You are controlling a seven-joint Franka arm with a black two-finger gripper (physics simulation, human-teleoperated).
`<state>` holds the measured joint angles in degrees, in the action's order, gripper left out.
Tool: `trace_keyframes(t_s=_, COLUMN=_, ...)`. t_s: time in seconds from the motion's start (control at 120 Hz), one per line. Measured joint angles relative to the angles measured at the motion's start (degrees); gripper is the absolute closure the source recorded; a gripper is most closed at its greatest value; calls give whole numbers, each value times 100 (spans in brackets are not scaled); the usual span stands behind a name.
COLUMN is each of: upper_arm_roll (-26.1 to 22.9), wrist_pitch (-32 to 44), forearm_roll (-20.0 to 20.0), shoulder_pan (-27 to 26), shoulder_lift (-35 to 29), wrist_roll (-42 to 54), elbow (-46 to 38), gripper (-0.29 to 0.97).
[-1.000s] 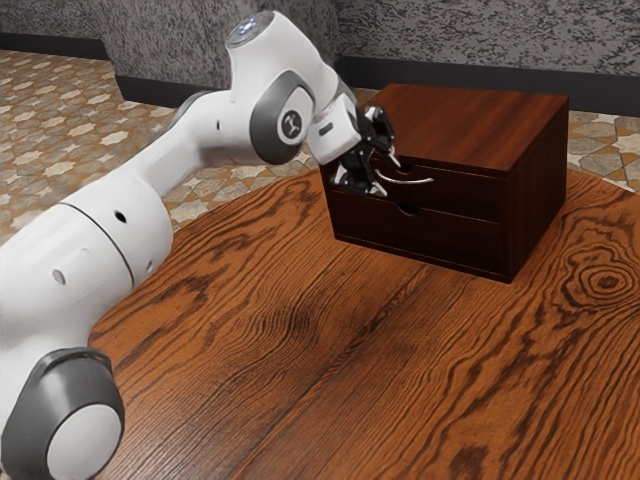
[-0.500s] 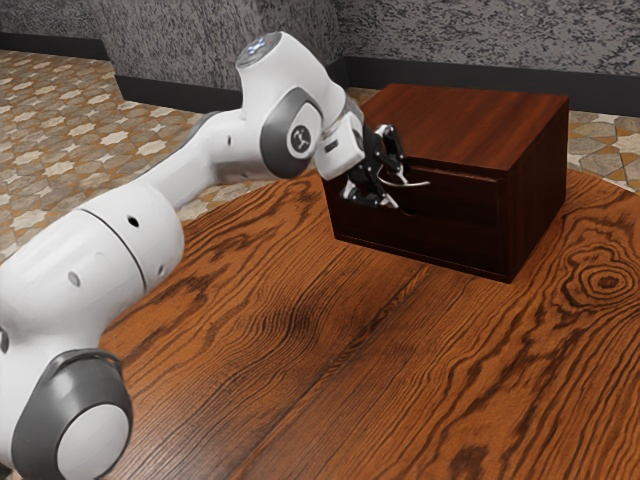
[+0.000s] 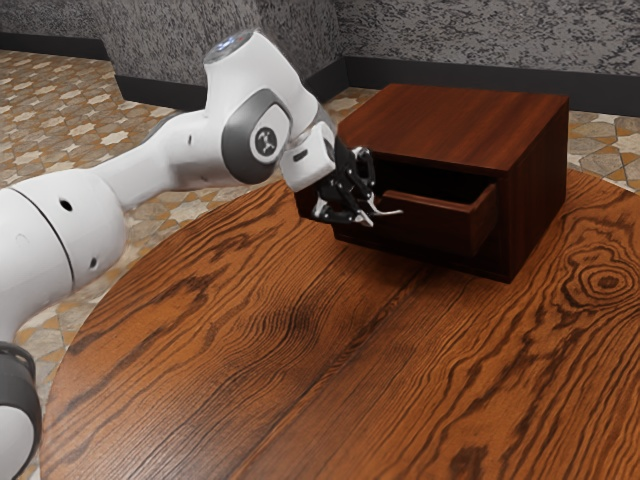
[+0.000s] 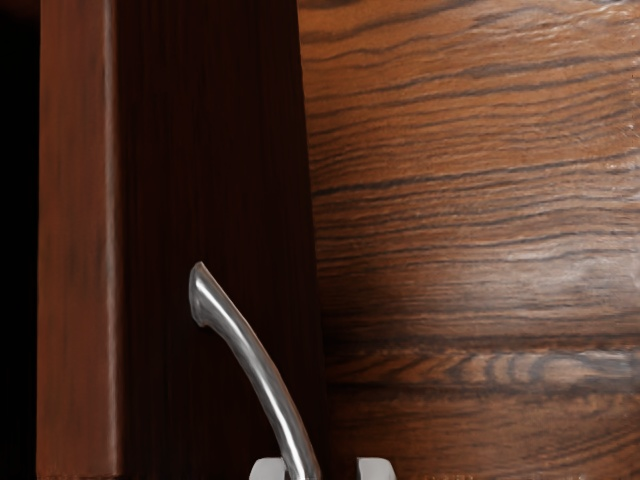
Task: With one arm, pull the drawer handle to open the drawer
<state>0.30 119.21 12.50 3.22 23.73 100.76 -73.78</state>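
Task status: partly complete. The drawer [image 3: 440, 222], the upper one in the dark wooden cabinet [image 3: 470, 115], stands pulled part of the way out of the cabinet face, with a dark gap open between its front panel and the cabinet body. The cabinet rests on the round wooden tabletop [image 3: 350, 350], toward the exterior view's right. The end effector [image 3: 352, 198] is at the front of the drawer and is closed on the curved metal drawer handle [image 3: 388, 210]. In the wrist view the handle [image 4: 250, 360] runs down between the two light pads [image 4: 267, 468], which flank it from both sides. Remaining work, as judged from the drawer's position: continue the straight pull away from the cabinet until the drawer reaches full extension. How much travel is left cannot be read, because the rear of the drawer's side walls and its back are inside the cabinet and out of sight. Items hidden or unclear: the drawer interior shows as shadow, so any contents cannot be identified. The part of the cabinet face below the open drawer is largely covered by the drawer front. The exact contact between pads and handle is cut off by the wrist view's edge, and the far end of the handle is hidden behind the end effector in the exterior view.
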Motion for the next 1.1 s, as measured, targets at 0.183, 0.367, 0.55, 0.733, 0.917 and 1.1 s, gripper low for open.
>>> trace_keyframes(t_s=0.183, upper_arm_roll=39, wrist_pitch=-10, forearm_roll=-8, shoulder_pan=-8, shoulder_lift=-641, wrist_roll=-131, elbow=-817, gripper=64)
trace_keyframes(t_s=0.367, upper_arm_roll=41, wrist_pitch=-27, forearm_roll=-16, shoulder_pan=-12, shoulder_lift=-1236, wrist_roll=-254, elbow=-1594, gripper=63)
trace_keyframes(t_s=0.55, upper_arm_roll=43, wrist_pitch=-39, forearm_roll=-26, shoulder_pan=-48, shoulder_lift=-1781, wrist_roll=-352, elbow=-2221, gripper=63)
trace_keyframes(t_s=0.733, upper_arm_roll=56, wrist_pitch=19, forearm_roll=-12, shoulder_pan=-24, shoulder_lift=-2141, wrist_roll=-418, elbow=-2730, gripper=66)
trace_keyframes(t_s=0.917, upper_arm_roll=68, wrist_pitch=-102, forearm_roll=-241, shoulder_pan=-47, shoulder_lift=-2637, wrist_roll=-485, elbow=-2760, gripper=64)
trace_keyframes(t_s=1.1, upper_arm_roll=-23, wrist_pitch=-1748, forearm_roll=-983, shoulder_pan=-80, shoulder_lift=-3394, wrist_roll=-1194, elbow=-1893, gripper=27)
